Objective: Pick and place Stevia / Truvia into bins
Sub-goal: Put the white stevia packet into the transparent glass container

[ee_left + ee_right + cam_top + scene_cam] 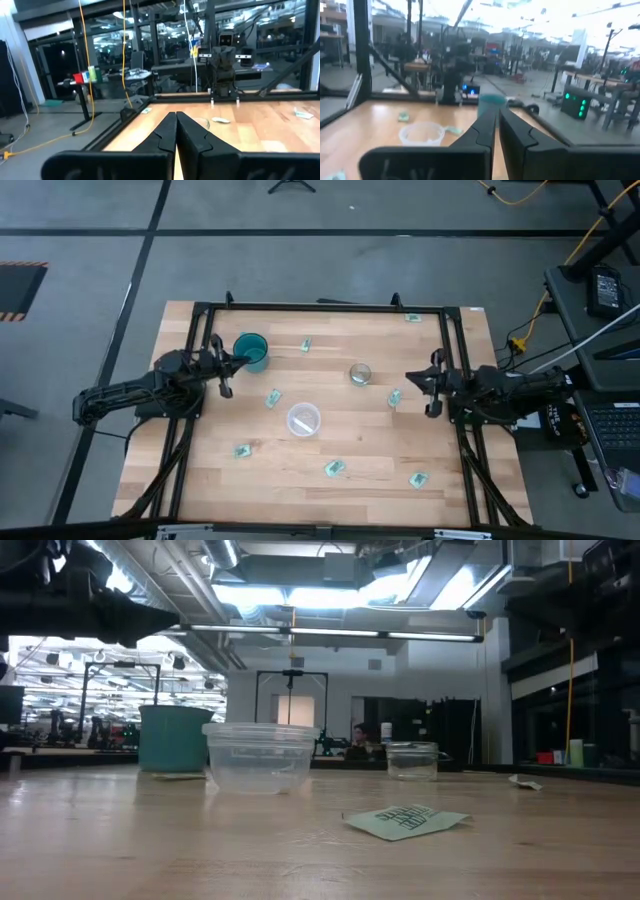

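Left gripper (226, 373) raised beside teal cup (251, 351), fingers clenched empty, right gripper (431, 392) likewise at table's right edge

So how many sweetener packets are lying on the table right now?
7 packets: far right corner, beyond the glass cup, right of it, centre-left, near left, near centre, near right. Cups may hide more.
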Controlling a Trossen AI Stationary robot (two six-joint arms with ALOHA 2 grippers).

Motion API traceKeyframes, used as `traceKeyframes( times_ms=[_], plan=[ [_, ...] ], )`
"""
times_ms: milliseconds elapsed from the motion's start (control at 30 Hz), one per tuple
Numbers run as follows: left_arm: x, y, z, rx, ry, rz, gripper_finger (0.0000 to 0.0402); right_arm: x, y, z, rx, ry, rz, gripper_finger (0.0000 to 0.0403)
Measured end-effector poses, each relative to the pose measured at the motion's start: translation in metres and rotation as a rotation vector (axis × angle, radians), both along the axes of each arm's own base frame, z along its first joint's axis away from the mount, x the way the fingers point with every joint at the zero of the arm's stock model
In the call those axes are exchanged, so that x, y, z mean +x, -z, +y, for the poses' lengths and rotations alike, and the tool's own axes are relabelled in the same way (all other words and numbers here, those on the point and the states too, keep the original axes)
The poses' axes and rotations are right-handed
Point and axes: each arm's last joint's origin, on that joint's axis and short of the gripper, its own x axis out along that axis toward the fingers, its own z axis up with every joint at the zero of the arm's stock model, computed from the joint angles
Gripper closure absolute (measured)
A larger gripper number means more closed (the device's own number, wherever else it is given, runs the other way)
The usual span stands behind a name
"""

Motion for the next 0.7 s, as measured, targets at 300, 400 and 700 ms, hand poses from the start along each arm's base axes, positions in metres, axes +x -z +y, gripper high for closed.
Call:
traceKeyframes(
  times_ms=[300,400,700],
  plan=[
    [0.0000,-0.0002,0.0000,0.033,-0.006,0.009,0.0398,-0.0038,-0.0100,-0.0047,0.070,0.143,-0.110,0.0375],
    [-0.0001,-0.0016,0.0000,0.032,-0.007,0.009,0.0398,-0.0019,-0.0075,-0.0044,0.106,0.131,-0.091,0.0376],
    [0.0077,-0.0018,0.0024,-0.044,-0.001,0.092,0.0398,0.0053,-0.0085,-0.0031,0.140,0.121,-0.039,0.0395]
  ],
)
